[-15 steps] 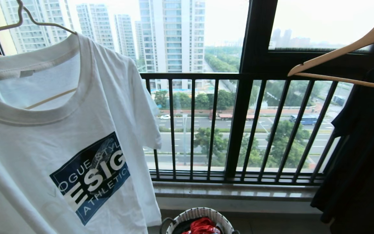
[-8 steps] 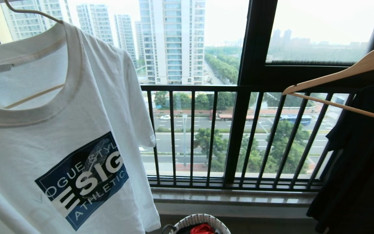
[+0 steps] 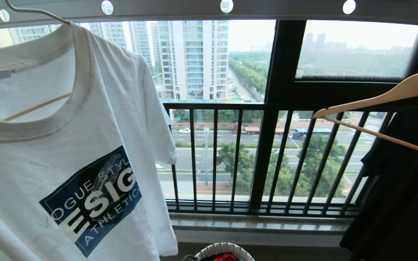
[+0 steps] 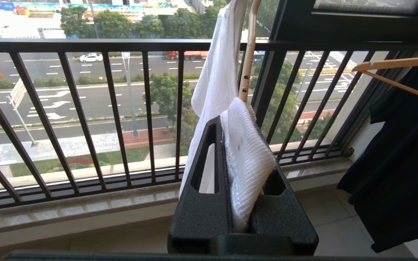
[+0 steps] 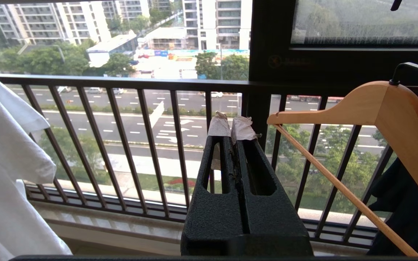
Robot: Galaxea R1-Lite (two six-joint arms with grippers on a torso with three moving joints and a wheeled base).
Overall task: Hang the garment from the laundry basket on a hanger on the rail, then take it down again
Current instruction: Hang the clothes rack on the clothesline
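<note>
The white garment [image 3: 67,145] with its blue logo hangs on the thin cream hanger [image 3: 38,12] at the left of the head view. In front of the grey rail [image 3: 285,9] with round holes, the hanger's hook runs out of the picture. Whether it rests on the rail cannot be told. In the left wrist view my left gripper [image 4: 230,119] is shut on the ribbed collar of the garment [image 4: 216,72], with the hanger [image 4: 247,54] rising just beyond it. My right gripper [image 5: 230,132] is shut and empty, held in front of the window railing. The laundry basket [image 3: 209,253] peeks in at the bottom edge.
An empty wooden hanger [image 3: 376,99] with a black shirt [image 3: 397,188] behind it hangs at the right, close to my right gripper. Black window railing bars [image 3: 214,156] and a stone sill [image 3: 259,223] close off the front. Something red [image 3: 225,257] lies in the basket.
The whole head view has shifted upward: the rail has come in along the top and the basket has slid to the bottom edge. The garment on its hanger has risen with it.
</note>
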